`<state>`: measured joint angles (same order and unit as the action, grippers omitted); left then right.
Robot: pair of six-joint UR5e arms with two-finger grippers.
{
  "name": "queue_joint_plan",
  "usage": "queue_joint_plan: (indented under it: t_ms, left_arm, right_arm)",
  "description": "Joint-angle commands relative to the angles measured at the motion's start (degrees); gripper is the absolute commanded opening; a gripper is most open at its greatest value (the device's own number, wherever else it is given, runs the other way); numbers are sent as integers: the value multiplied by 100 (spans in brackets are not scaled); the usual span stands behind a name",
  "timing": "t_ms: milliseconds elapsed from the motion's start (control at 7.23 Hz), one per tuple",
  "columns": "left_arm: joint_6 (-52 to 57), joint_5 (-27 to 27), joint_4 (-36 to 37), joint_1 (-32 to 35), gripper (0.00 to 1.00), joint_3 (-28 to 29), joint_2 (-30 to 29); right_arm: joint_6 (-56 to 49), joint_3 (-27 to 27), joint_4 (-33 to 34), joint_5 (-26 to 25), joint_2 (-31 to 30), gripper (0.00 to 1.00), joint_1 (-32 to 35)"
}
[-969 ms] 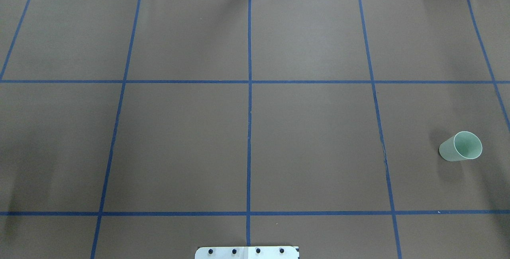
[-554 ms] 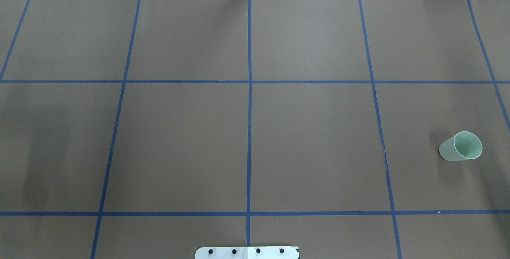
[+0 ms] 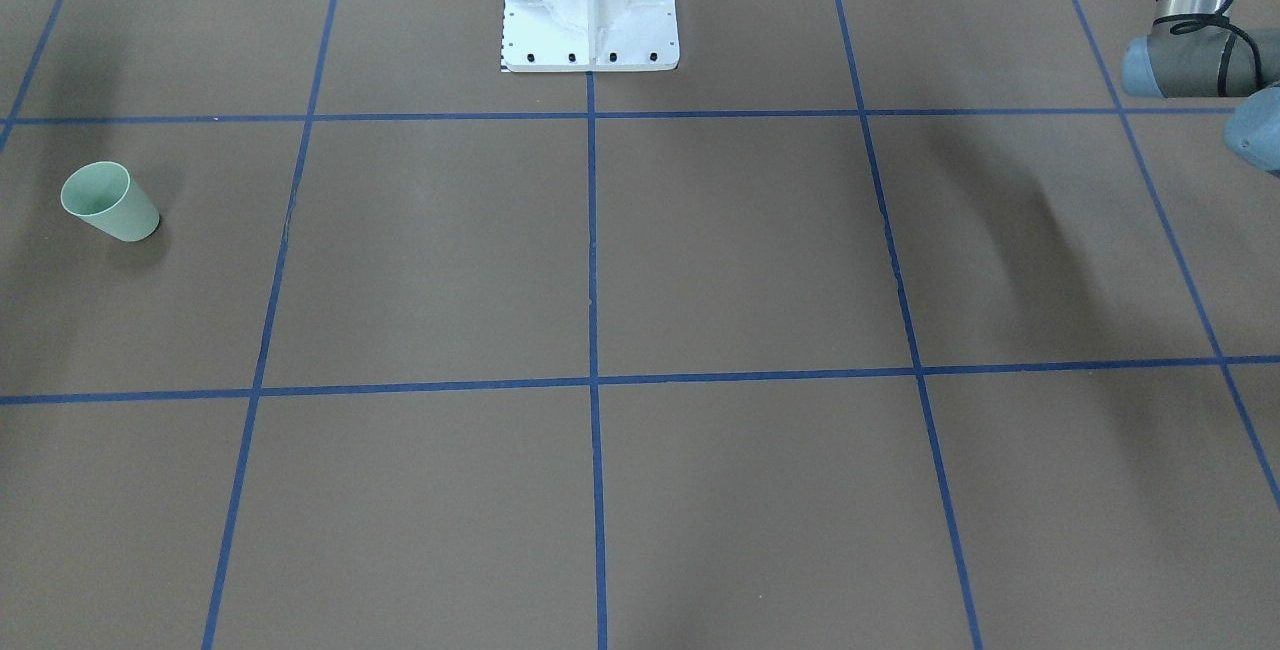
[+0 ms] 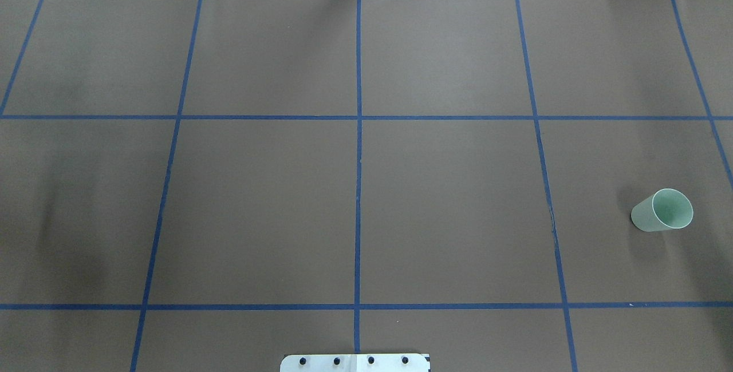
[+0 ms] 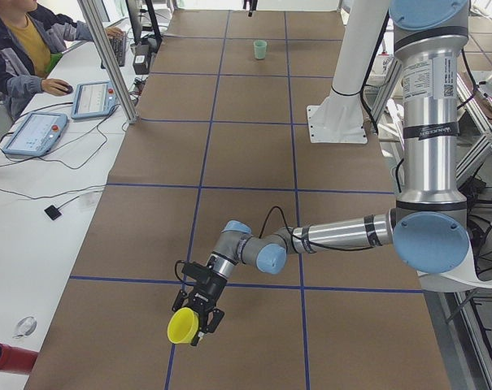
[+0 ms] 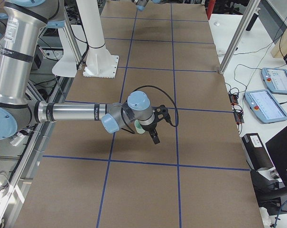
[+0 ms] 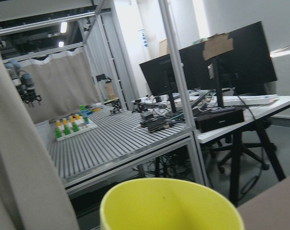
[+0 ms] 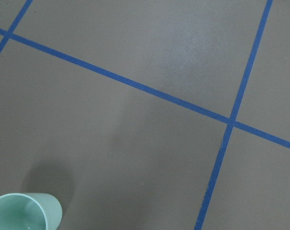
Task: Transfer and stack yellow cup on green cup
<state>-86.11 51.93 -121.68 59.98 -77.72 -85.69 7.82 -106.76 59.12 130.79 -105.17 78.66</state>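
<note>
Right jaws open, left jaws closed on it, a smooth, tapered, bright yellow cup point(image 5: 183, 327), tilted.

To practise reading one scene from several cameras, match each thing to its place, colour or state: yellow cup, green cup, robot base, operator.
Things:
1 yellow cup
2 green cup
3 base
4 operator

Place, colour or state:
A upright on the table
B at the desk beside the table
C at the left gripper
D white

Pairs: 1-C; 2-A; 3-D; 4-B
</note>
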Motion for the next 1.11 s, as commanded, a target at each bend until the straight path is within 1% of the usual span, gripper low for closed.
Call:
queue_joint_plan:
  t_ms: [0,138,277,415,554,692,830,969]
  left_arm:
    - [1503,10,-2043,5,14,11,-630]
    - [2171,71,-2731,-47,14,20,-1025]
    - [3274,124,-2894,-196,14,-41,-1273]
    - [3877,159,-3453,-589,14,-59,-1493]
    - [3926,516,-4085,-1071,13,-51,-1773]
    - [3927,633,-4161,-1529,4,-59,-2220]
    - [3918,686,-4318,-1951,0,-312,-2538]
    - [3935,1235,-4320,-2312,0,-793,-2671]
  right_arm:
    - [131,-47,3,218,416,100,0]
    - [358,-38,11,245,540,100,0]
    - [378,-38,20,245,567,100,-17]
    - [413,-38,20,341,681,100,-35]
    - [422,-38,29,490,769,100,-44]
    - [422,-47,12,526,796,100,-61]
    - [457,-47,20,596,1013,100,-114]
    - [796,-38,3,649,1190,100,-271]
